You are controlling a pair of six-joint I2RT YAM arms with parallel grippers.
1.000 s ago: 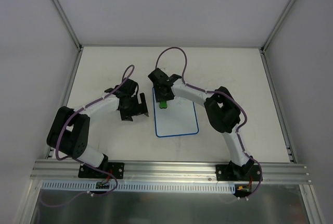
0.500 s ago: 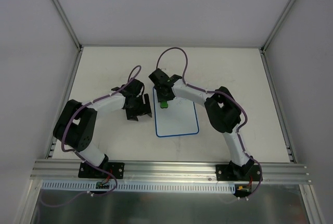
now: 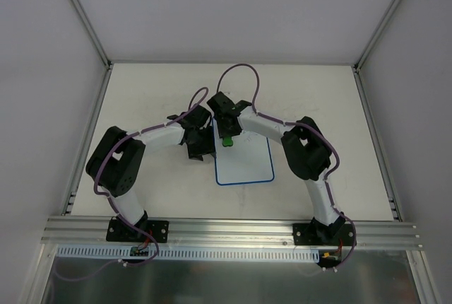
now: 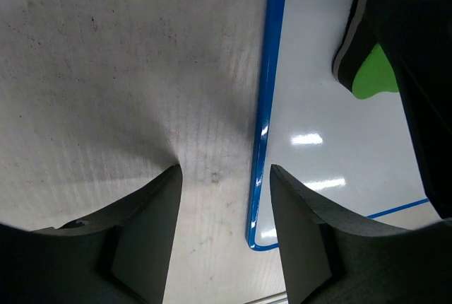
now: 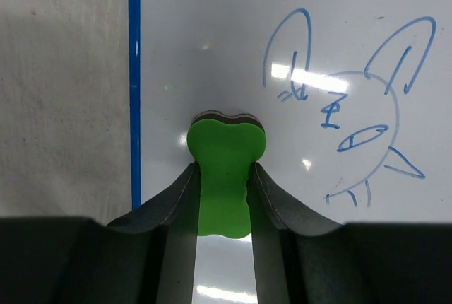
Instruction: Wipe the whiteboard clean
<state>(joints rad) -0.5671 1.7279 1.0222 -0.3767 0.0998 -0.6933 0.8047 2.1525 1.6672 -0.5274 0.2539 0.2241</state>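
Blue-rimmed and white, the whiteboard (image 3: pixel 248 166) lies flat on the pale table (image 3: pixel 141 92) near the middle of the top view, its long side running up and down the frame. In the right wrist view a thin blue drawing (image 5: pixel 346 120), something like a rabbit head with two ears, fills the upper right of the board, so nothing of it looks erased yet.

The green eraser (image 5: pixel 224 170), shaped like a bone with a dark pad under it, stands at the left part of the board, near the blue rim and apart from the lines. The right gripper (image 5: pixel 224 177) pinches it by its narrow waist, one finger on each side. I cannot tell whether the pad touches the surface.

The left gripper (image 4: pixel 224 177) is just beside the board's left edge, its fingers spread with nothing between them. Through the gap I see bare table and the blue rim near a rounded corner.

I judge the step in hand is bringing the eraser to the marks, and wiping is not begun. The next move probably calls for pressing the pad flat and sweeping it toward the drawing. The left gripper could steady the board, which may slide.
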